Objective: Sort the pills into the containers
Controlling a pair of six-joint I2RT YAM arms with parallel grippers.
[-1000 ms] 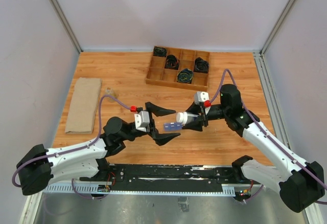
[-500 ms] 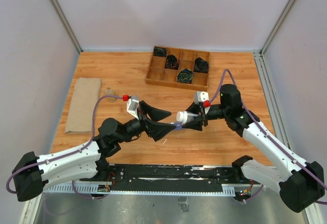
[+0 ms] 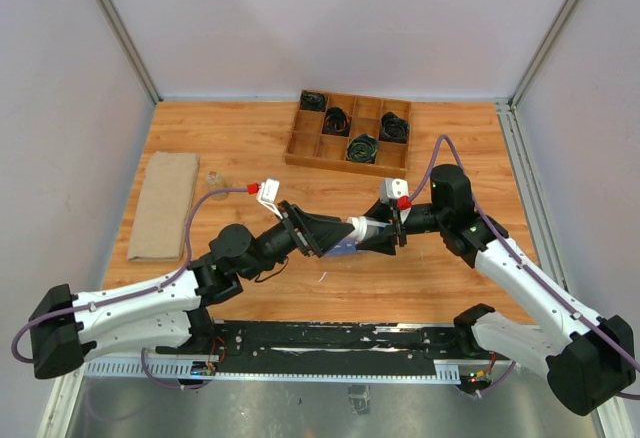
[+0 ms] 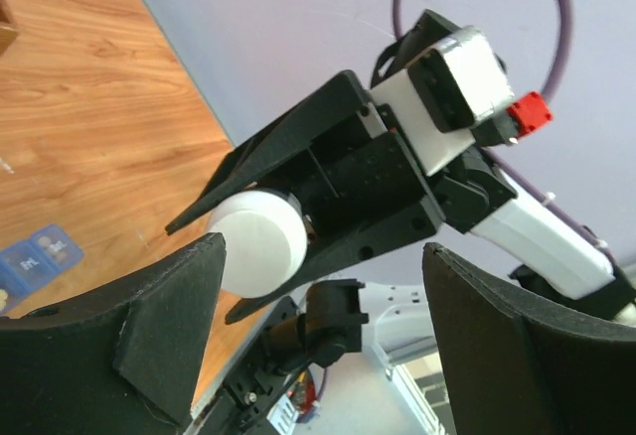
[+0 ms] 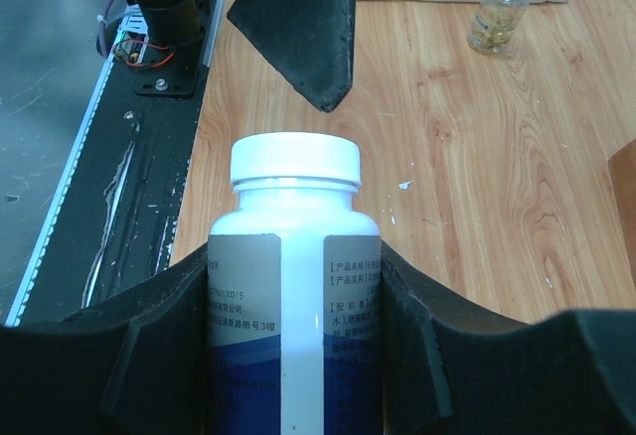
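Bottle [image 5: 294, 256] is held clamped, level, in right gripper [image 5: 294, 341], cap [image 4: 256, 241] presented outward. Left gripper [image 4: 320, 248], spread wide, is placed at the cap, presumably for unscrewing.

Wooden table [image 3: 250, 148] bears tray [image 3: 340, 164], cloth [image 3: 165, 205], vial [image 3: 213, 179], pill organizer [image 4: 35, 256]

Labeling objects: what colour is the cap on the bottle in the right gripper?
White cap; right wrist view shows it best.

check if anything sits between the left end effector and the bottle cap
Nothing visible does. The left end effector is open, and the white cap shows unobstructed in the gap between its fingers. The bottle is held by the right end effector.
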